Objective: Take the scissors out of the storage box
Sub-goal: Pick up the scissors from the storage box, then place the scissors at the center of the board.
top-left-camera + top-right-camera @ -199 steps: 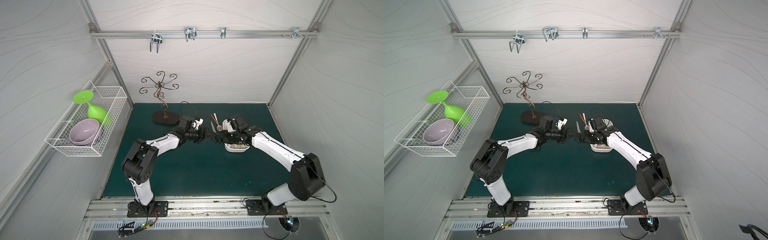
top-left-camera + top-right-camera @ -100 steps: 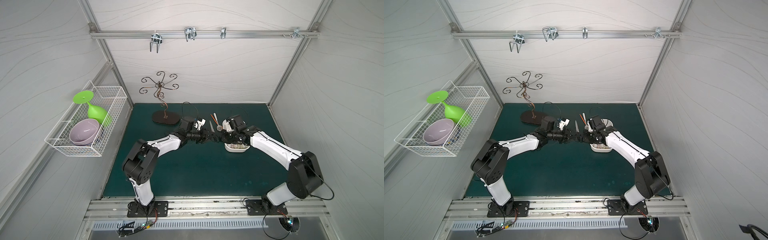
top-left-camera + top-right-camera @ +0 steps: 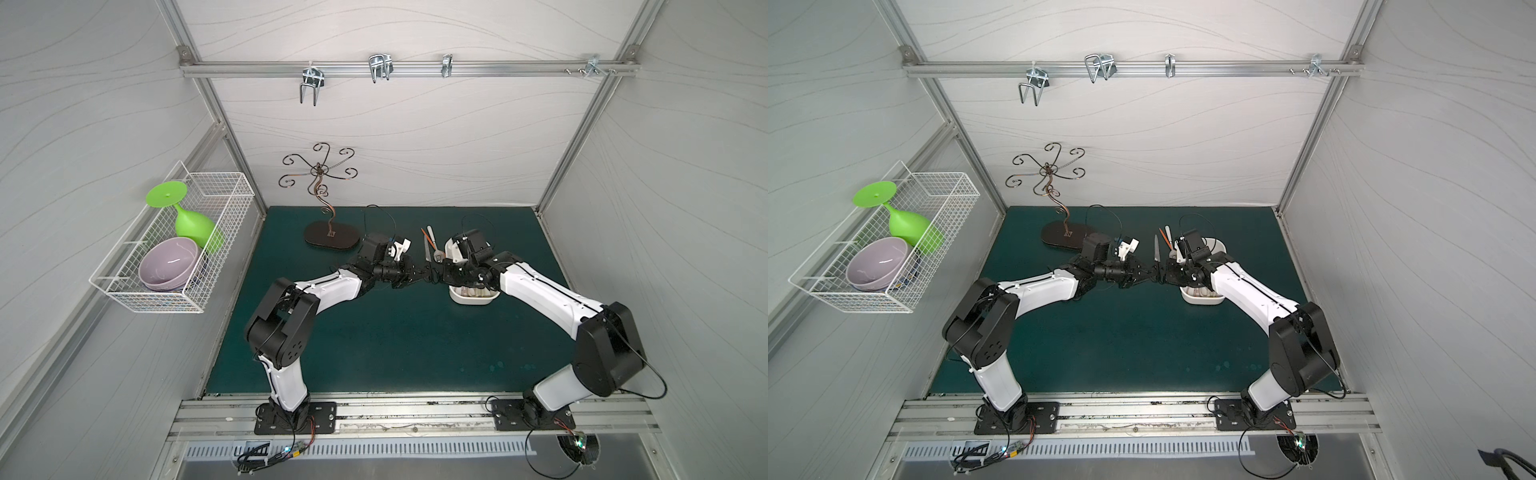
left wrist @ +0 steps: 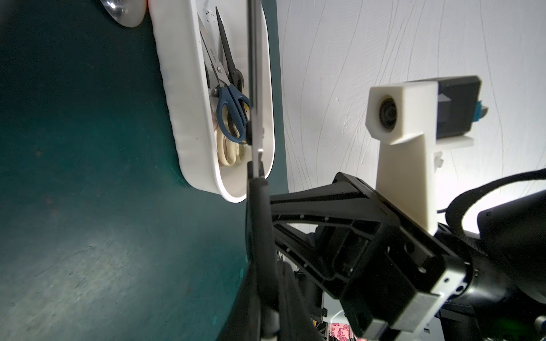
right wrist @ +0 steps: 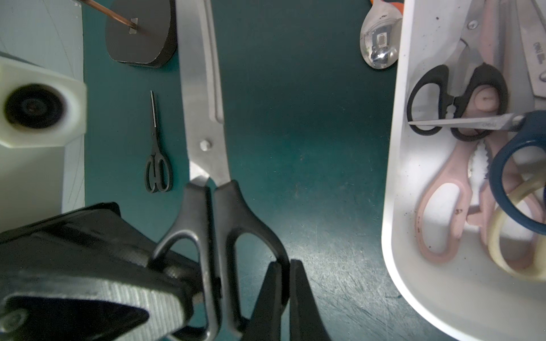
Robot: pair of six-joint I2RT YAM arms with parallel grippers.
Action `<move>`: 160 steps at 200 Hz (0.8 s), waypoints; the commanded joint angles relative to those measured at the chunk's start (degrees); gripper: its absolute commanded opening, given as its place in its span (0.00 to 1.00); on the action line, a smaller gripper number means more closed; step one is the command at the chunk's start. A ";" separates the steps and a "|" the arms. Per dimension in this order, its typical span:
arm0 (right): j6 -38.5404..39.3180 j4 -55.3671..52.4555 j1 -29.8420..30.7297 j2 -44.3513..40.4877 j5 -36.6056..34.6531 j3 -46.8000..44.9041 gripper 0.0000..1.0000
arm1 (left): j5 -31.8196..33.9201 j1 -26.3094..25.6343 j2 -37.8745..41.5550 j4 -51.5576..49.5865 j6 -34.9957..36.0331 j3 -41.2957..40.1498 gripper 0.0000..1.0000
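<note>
Handover in progress above the worktop (image 5: 310, 133), just beside the storage box (image 5: 396, 177). The right pincer (image 5: 283, 267) is clamping one loop of the black-handled scissors (image 5: 206, 141), closed tight on it. The left pincer (image 5: 174, 265) is pinching the opposite loop, likewise closed. Blades are pointing away from both wrists, probably to keep them clear. The double grip suggests a transfer leftward, where a small black pair (image 5: 156, 165) is lying. Pink shears (image 5: 443, 206) and a blue-handled pair (image 5: 502, 165) are waiting in the box.
</note>
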State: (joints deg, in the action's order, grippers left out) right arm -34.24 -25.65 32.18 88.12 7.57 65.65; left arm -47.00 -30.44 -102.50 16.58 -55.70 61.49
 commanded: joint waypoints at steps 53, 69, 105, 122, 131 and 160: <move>2.78 -0.68 -0.75 -0.90 -2.99 3.75 0.49 | -2.36 0.99 -1.29 -1.01 3.98 0.11 0.04; 3.54 -0.96 -1.73 -1.77 -3.77 3.87 0.50 | -2.41 2.75 -0.80 -1.86 4.68 -1.24 0.04; 4.06 -2.15 -3.87 -2.42 -3.72 3.48 0.50 | -1.37 7.95 1.83 -9.40 10.48 -3.76 0.05; 4.03 -1.88 -3.97 -2.81 -3.59 2.53 0.50 | 0.08 10.54 3.16 -14.81 14.09 -4.72 0.05; 3.77 -1.35 -3.95 -3.07 -3.32 1.87 0.50 | 0.85 12.07 3.61 -16.93 15.45 -5.26 0.05; 3.65 -1.42 -3.98 -2.58 -2.76 1.72 0.50 | 2.36 16.11 3.75 -26.54 20.61 -4.62 0.06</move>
State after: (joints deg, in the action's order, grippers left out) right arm -31.33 -26.15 28.16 87.00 4.56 67.79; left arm -46.50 -16.73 -100.75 -0.93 -42.59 55.48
